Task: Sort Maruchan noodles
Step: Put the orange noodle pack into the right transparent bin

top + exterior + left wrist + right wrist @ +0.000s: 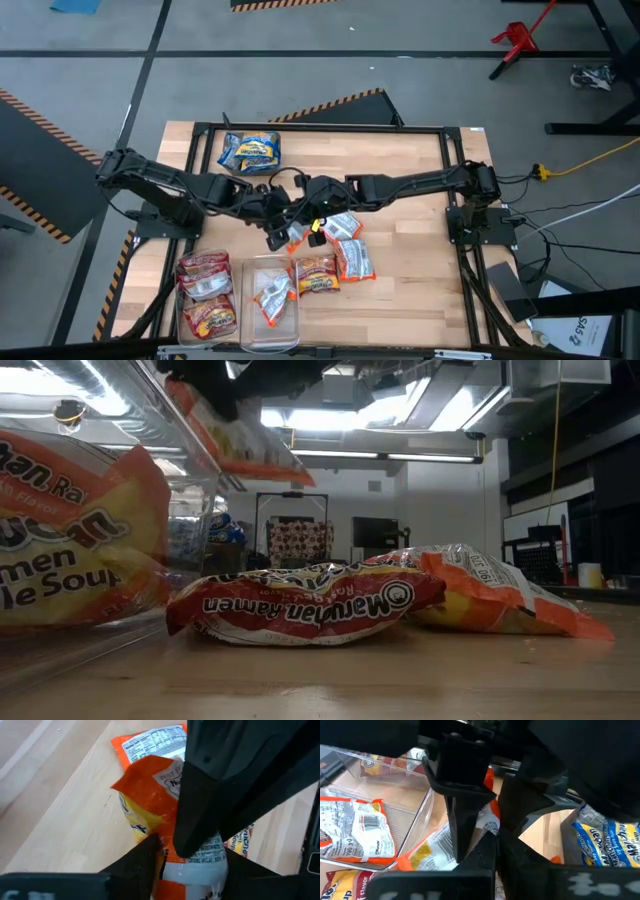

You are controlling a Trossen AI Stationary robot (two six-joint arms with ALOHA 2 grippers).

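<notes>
An orange-and-white noodle packet (293,238) is lifted above the table's middle, where both grippers meet. My left gripper (283,232) reaches in from the left and is closing on it. My right gripper (312,222) comes from the right and is closed on the same packet. In the low view the packet (245,445) hangs high under dark gripper parts. Two orange-and-white packets (348,245) and a red one (316,273) lie flat on the table. Blue packets (250,152) lie at the far side. My left gripper (192,870) is closing on the packet's white lower end (200,862) between its two fingers; the orange end (150,790) sticks out beyond them, clear of the table. My right gripper (496,840) pinches the same packet (489,822) in the narrow gap between its fingers, coming from the opposite side; the left gripper's finger (462,815) hides most of the contact.
A clear bin (248,318) near the front edge holds one orange-and-white packet (273,295). A second bin (183,322) to its left holds red packets (207,290). Bare wood lies on the table's right side.
</notes>
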